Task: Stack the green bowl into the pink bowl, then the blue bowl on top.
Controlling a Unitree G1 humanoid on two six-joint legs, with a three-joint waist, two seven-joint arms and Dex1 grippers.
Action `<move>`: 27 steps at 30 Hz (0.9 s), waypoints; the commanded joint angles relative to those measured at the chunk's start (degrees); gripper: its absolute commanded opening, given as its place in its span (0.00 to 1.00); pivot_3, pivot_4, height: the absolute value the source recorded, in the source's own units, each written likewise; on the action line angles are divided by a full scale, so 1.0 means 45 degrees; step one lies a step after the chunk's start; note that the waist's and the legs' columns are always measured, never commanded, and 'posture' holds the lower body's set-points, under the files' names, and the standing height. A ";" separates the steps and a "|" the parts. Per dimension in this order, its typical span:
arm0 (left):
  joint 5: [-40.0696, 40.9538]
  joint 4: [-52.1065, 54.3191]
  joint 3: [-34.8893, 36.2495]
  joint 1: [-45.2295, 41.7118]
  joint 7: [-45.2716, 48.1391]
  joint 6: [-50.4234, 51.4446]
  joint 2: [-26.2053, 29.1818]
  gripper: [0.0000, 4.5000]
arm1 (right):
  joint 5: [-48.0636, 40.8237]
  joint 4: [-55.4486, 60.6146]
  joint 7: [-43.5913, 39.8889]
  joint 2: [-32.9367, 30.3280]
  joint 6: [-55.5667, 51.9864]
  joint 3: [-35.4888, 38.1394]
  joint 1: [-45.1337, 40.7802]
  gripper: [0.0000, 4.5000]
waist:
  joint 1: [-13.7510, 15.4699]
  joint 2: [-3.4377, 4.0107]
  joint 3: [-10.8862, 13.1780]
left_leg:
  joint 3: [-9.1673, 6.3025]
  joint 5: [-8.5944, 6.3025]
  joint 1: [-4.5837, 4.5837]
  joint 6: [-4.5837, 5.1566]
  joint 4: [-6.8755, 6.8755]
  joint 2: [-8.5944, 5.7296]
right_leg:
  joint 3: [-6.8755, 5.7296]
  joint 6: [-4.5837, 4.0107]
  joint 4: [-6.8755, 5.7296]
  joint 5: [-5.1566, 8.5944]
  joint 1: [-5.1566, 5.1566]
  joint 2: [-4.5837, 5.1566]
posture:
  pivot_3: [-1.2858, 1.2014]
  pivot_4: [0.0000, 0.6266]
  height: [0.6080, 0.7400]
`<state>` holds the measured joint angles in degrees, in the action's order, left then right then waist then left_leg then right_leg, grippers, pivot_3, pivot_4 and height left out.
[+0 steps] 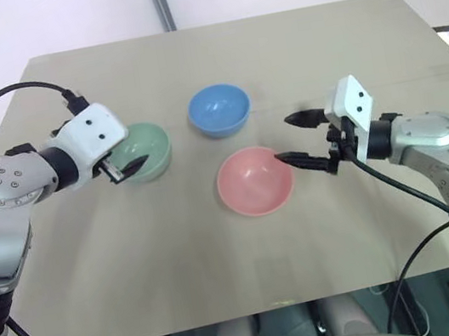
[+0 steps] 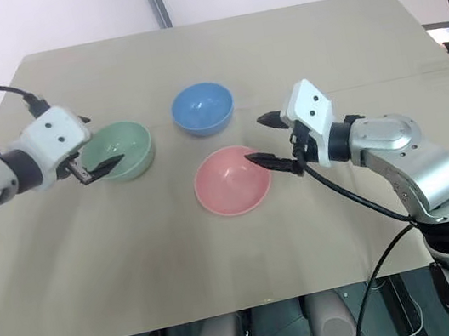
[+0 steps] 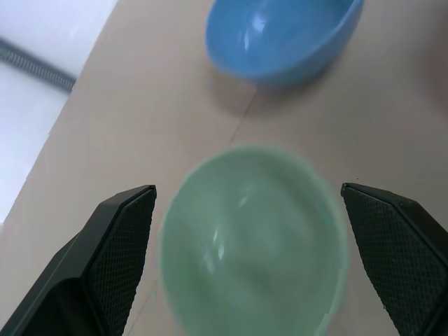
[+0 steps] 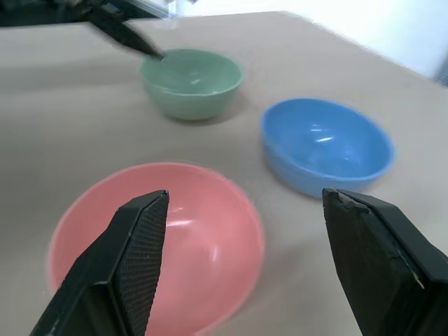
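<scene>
Nothing stacked yet: green bowl [image 1: 143, 150], pink bowl [image 1: 254, 181], blue bowl [image 1: 219, 109] sit apart on counter [image 1: 226, 280]. My left tool [image 1: 127, 167] wide open over green, empty; right tool [image 1: 300, 138] open by pink, empty. Both stacking steps left.

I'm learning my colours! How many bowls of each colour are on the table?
Green bowl: 1
Blue bowl: 1
Pink bowl: 1
Total: 3 bowls

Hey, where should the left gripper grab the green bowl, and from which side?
Probably the rim: the green bowl sits upright and empty, so one finger can go inside the wall, one outside. Come from the left, where the open left gripper already hovers over it.
</scene>
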<state>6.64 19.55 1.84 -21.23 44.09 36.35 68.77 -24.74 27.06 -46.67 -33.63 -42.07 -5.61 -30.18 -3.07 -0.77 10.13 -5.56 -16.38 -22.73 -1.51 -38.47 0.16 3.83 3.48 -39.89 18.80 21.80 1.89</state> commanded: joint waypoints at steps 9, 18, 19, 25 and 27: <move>-0.2445 0.1406 -0.1520 0.0688 -0.0470 0.1747 0.0207 1.00 | -0.0169 -0.1088 -0.1279 0.0456 0.1995 -0.0378 -0.1085 0.85 | -0.0044 0.0003 0.0022 | 0.0017 0.0000 -0.0015 -0.0001 0.0000 0.0006 | -0.0003 0.0000 0.0000 0.0000 0.0007 -0.0001 | 0.52 0.24 1.00; -0.4383 0.0388 -0.3306 -0.0786 -0.0855 0.2111 -0.0728 1.00 | 0.0213 -0.1314 -0.1271 0.0747 0.2735 -0.0614 -0.1284 0.85 | -0.0013 0.0002 0.0022 | 0.0022 0.0002 -0.0016 -0.0003 -0.0007 0.0001 | -0.0008 0.0000 -0.0008 0.0000 0.0007 0.0000 | 0.52 0.24 1.00; -0.4498 0.0352 -0.3484 -0.0965 -0.0855 0.2299 -0.0976 0.91 | 0.0222 -0.1328 -0.1272 0.0750 0.2752 -0.0621 -0.1290 0.88 | -0.0005 0.0002 0.0022 | 0.0022 0.0002 -0.0017 -0.0004 -0.0008 0.0002 | -0.0010 0.0000 -0.0006 0.0000 0.0007 0.0001 | 0.52 0.24 1.00; -0.5053 0.0515 -0.4115 -0.0973 -0.0475 0.2227 -0.1575 0.37 | 0.0224 -0.1219 -0.1234 0.0664 0.2694 -0.0556 -0.1209 0.88 | -0.0043 0.0002 0.0022 | 0.0017 0.0028 -0.0021 -0.0048 -0.0010 0.0004 | -0.0004 0.0000 -0.0007 0.0000 0.0009 0.0001 | 0.52 0.24 1.00; -0.5146 0.0482 -0.4155 -0.0953 -0.0419 0.2122 -0.1644 0.14 | 0.0224 -0.1169 -0.1202 0.0635 0.2669 -0.0526 -0.1160 0.88 | -0.0045 0.0002 0.0022 | 0.0015 0.0028 -0.0021 -0.0049 -0.0010 0.0005 | -0.0005 0.0000 -0.0009 0.0000 0.0009 0.0000 | 0.52 0.24 1.00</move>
<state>-14.77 20.69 -17.93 -25.07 42.21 46.61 61.07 -23.28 19.92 -52.15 -30.44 -30.97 -8.96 -35.05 -3.27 -0.76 10.22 -5.50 -16.26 -22.82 -1.73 -38.52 0.19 3.81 3.48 -39.94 18.79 21.83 1.89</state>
